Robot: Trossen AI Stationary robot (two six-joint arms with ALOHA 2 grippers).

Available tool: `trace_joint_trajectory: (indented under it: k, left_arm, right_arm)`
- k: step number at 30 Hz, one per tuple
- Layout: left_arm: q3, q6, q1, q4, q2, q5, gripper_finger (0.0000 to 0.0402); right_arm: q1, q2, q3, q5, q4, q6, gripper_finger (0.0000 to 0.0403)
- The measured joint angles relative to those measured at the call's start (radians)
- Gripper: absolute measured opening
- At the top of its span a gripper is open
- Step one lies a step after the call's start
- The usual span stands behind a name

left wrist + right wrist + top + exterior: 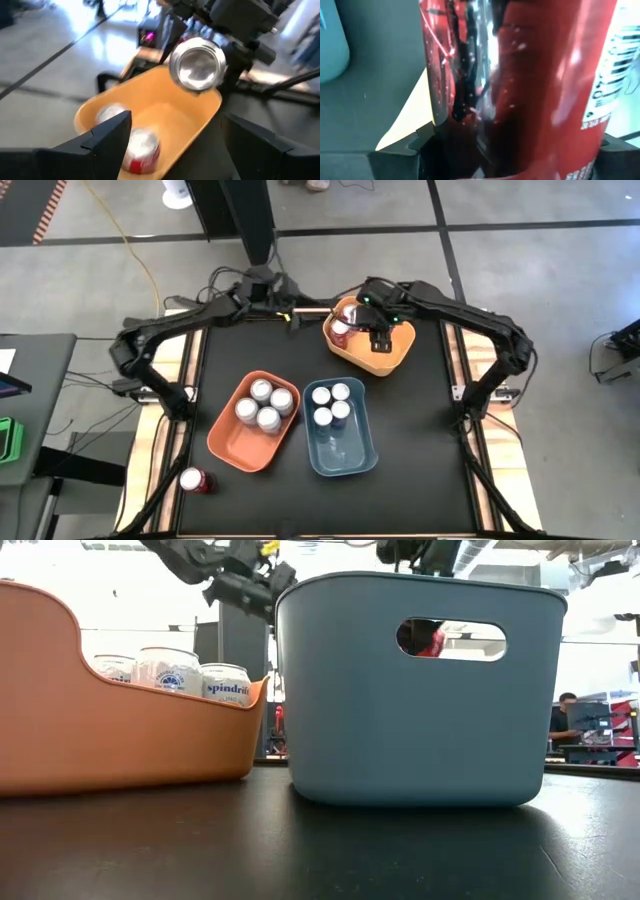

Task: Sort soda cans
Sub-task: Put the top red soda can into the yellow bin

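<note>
A black bench (420, 420) carries three bins. An orange bin (232, 442) sits toward 7 o'clock from the middle, a blue bin (350, 452) touching or just beside it toward 5 o'clock, and a yellow bin (392, 358) near the far edge at about 1 o'clock, well apart from the other two. One red can (195, 480) stands on the black top near its left edge, at the 8 o'clock corner near the orange bin.

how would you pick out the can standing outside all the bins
Start at the orange bin on the left of the black table, then go to the table's near left corner. A lone red can stands there upright, the only one not in a bin or a pincer.
</note>
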Motion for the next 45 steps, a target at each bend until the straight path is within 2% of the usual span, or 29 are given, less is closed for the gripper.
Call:
trace_joint_trajectory:
  k: [6, 15, 26, 35, 45]
  left_arm:
    - [0.0, -0.141, -0.02, 0.277, 0.114, 0.136, 0.0314]
    - [0.001, -0.197, -0.106, 0.446, 0.164, 0.205, 0.0389]
    - [0.002, -0.136, -0.158, 0.393, 0.165, -0.027, 0.0397]
    - [0.002, -0.063, -0.189, 0.384, 0.165, -0.075, 0.04]
    - [0.001, -0.054, -0.206, 0.388, 0.165, -0.129, 0.04]
  right_arm:
    - [0.059, -0.06, 0.005, 0.057, 0.01, 0.016, 0.0301]
    - [0.09, -0.043, 0.005, 0.113, 0.002, 0.033, 0.0299]
    - [0.108, -0.01, 0.004, 0.114, 0.022, 0.032, 0.0299]
    - [0.138, -0.001, 0.004, 0.113, 0.031, 0.032, 0.0299]
    - [0.165, -0.001, 0.004, 0.114, 0.066, 0.033, 0.0299]
